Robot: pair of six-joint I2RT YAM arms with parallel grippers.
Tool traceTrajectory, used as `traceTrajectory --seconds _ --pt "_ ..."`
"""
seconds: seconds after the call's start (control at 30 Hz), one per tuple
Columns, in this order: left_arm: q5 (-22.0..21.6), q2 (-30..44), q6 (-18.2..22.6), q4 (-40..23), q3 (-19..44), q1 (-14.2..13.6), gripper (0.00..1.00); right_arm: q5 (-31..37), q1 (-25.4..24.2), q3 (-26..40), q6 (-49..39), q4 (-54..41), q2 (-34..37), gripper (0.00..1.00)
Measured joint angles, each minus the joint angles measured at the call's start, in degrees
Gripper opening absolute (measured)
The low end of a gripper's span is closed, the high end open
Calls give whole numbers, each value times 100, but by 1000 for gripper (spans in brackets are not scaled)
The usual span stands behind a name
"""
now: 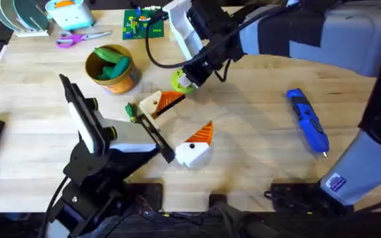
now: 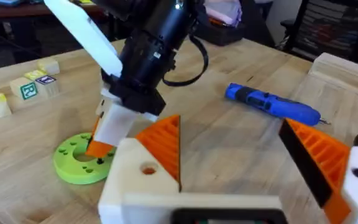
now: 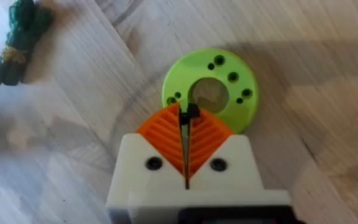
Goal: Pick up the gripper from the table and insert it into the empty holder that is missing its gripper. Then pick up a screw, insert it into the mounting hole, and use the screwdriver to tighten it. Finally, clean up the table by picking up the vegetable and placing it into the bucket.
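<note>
Table [image 1: 256, 158] — screw [image 3: 190, 114] in right pincer [image 3: 186, 119]

The light wooden plank table [image 1: 256, 132] carries a blue pen-shaped electric screwdriver [image 1: 307, 121] at the right, a flat lime-green disc with holes [image 1: 181, 82] near the upper centre, and a round orange-tan bucket [image 1: 113, 69] at the upper left. Purple-handled scissors [image 1: 79, 38] and a green toy-brick baseplate [image 1: 143, 24] lie along the top edge.

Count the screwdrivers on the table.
1. The blue screwdriver lies on the right side of the table, its bit pointing toward the arms' bases. Another could be hidden under the arms.
</note>
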Motion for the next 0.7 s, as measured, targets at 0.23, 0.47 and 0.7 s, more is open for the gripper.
traceTrajectory --seconds 0.23,0.47,0.7 --pt "-2 0 0 -2 0 1 992 0 -135 555 -1 -396 0 7" --pt "1 0 0 -1 0 1 992 2 -203 1098 -35 -942 -2 7" --pt "-2 0 0 -2 0 -2 992 46 -211 2207 -297 -2551 -241 7"
